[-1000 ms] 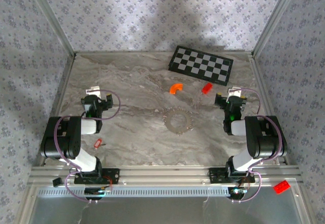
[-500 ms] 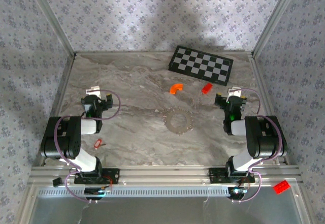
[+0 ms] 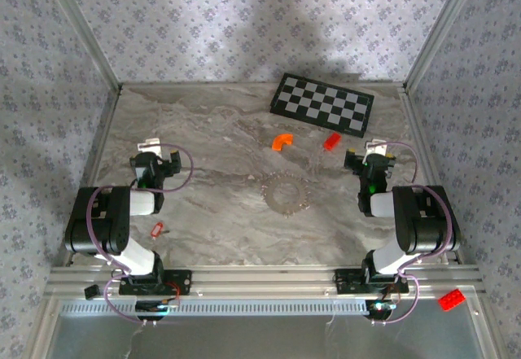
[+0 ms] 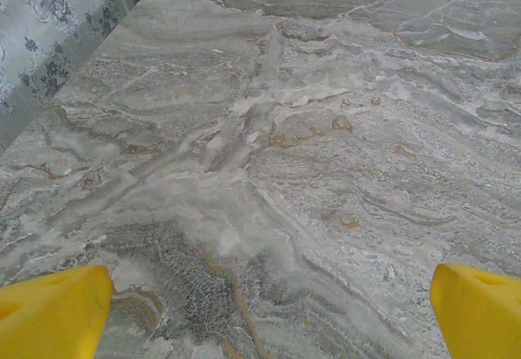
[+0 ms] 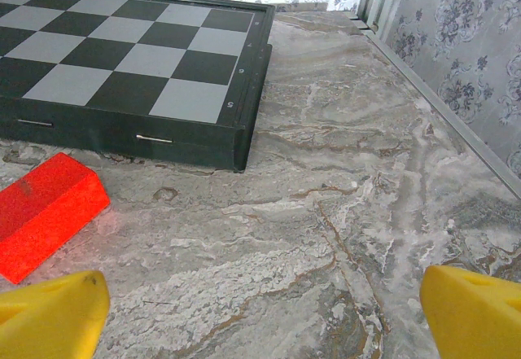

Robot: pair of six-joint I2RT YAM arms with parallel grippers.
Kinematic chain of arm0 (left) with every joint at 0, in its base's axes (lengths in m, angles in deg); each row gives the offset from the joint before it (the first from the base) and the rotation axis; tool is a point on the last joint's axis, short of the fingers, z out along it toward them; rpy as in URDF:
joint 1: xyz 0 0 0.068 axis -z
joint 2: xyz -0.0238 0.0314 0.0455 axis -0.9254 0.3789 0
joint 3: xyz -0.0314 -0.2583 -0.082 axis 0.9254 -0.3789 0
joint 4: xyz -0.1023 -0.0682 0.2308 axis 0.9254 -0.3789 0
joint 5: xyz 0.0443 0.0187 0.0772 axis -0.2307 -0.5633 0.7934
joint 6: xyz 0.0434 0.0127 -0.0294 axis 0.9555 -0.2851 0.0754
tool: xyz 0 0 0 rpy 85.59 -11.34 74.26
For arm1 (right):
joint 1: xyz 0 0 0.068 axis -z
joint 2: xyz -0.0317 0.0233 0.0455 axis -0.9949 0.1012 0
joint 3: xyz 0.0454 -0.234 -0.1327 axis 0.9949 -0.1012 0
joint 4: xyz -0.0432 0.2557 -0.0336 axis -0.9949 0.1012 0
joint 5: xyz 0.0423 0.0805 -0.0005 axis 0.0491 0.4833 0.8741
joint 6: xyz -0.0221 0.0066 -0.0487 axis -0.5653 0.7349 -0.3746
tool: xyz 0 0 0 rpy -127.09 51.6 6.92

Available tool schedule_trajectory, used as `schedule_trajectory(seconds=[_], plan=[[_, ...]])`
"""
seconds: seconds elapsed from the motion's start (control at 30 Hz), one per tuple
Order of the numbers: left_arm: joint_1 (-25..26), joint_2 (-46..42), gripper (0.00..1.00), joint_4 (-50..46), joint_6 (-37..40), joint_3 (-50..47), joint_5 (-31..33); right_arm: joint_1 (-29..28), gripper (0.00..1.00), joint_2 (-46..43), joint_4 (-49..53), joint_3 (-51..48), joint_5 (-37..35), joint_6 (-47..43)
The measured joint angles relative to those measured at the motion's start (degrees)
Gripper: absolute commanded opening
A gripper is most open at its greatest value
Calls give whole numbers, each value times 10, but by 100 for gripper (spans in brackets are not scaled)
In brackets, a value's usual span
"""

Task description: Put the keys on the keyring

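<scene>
The left gripper (image 4: 264, 310) is wide open and empty over bare table (image 4: 269, 131). The right gripper (image 5: 262, 310) is likewise open and empty, near a red block (image 5: 45, 208) and the checkerboard (image 5: 122, 58). The key (image 3: 158, 229) lies beside the left arm, well apart from the keyring (image 3: 285, 194) at mid-table.

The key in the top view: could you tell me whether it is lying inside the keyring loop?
No, the key lies beside the left arm, well apart from the keyring.
</scene>
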Motion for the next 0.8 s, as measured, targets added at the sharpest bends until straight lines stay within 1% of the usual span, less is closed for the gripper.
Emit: schedule_trajectory(seconds=[0.37, 0.7, 0.8], plan=[[0, 0, 100, 0, 0, 0, 0, 0, 100, 0, 0, 0, 0, 0], [0, -1, 100, -3, 0, 0, -15, 0, 100, -1, -2, -4, 0, 0], [0, -14, 100, -17, 0, 0, -15, 0, 100, -14, 5, -8, 3, -1]])
